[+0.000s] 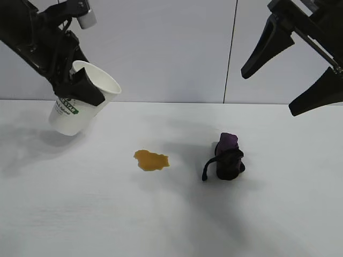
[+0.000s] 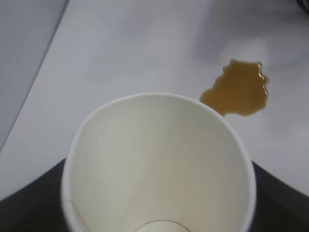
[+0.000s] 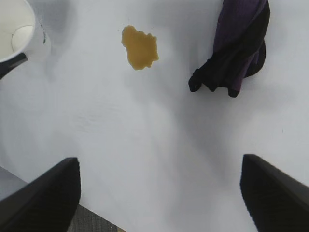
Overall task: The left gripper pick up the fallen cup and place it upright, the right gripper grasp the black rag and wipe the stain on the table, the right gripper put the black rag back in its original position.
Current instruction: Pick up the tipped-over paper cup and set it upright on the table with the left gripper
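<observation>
The white cup [image 1: 67,115] with green lettering is tilted at the table's [image 1: 107,225] far left, mouth up and toward the right, base low over the surface. My left gripper [image 1: 80,92] is shut on it, one finger across its side near the rim. The left wrist view looks into the empty cup [image 2: 159,164], with dark fingers [image 2: 29,208] on both sides. The amber stain [image 1: 151,160] [image 2: 239,89] [image 3: 140,47] lies mid-table. The black rag [image 1: 228,158] [image 3: 239,48], bunched with purple folds, sits right of the stain. My right gripper [image 1: 270,92] [image 3: 159,193] hangs open high above the rag, empty.
A pale wall with a vertical seam [image 1: 230,53] rises behind the table's back edge. The right wrist view shows the table's edge [image 3: 72,205] near that gripper, and the cup [image 3: 12,29] far off. White tabletop spreads in front of the stain and the rag.
</observation>
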`<state>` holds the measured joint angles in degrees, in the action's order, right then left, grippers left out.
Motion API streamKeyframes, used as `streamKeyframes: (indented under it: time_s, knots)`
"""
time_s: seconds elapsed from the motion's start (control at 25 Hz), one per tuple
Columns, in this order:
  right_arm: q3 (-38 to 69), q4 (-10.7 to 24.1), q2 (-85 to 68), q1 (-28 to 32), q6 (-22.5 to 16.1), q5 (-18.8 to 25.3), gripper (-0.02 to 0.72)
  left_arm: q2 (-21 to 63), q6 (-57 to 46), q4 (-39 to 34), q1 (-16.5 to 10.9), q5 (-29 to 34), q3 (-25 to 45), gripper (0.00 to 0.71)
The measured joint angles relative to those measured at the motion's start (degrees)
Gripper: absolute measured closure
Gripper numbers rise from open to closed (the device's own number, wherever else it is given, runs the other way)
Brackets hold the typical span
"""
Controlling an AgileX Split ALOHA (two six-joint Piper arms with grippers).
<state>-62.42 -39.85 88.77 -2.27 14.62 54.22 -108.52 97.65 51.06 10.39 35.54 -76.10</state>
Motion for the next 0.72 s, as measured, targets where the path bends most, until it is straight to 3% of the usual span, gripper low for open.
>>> streamKeyframes:
  time_s: [0.24, 0.44, 0.72]
  knots:
    - [0.0, 0.0, 0.0, 0.0, 0.0, 0.0, 0.081, 0.0, 11.4, 17.2, -5.5, 6.0, 0.6, 0.162]
    - [0.0, 0.0, 0.0, 0.0, 0.0, -0.2, 0.081, 0.0, 21.0, 26.9, -9.6, 11.6, 4.2, 0.162]
    - [0.0, 0.0, 0.0, 0.0, 0.0, -0.2, 0.081, 0.0, 35.8, 37.6, -11.7, 13.7, 13.7, 0.162]
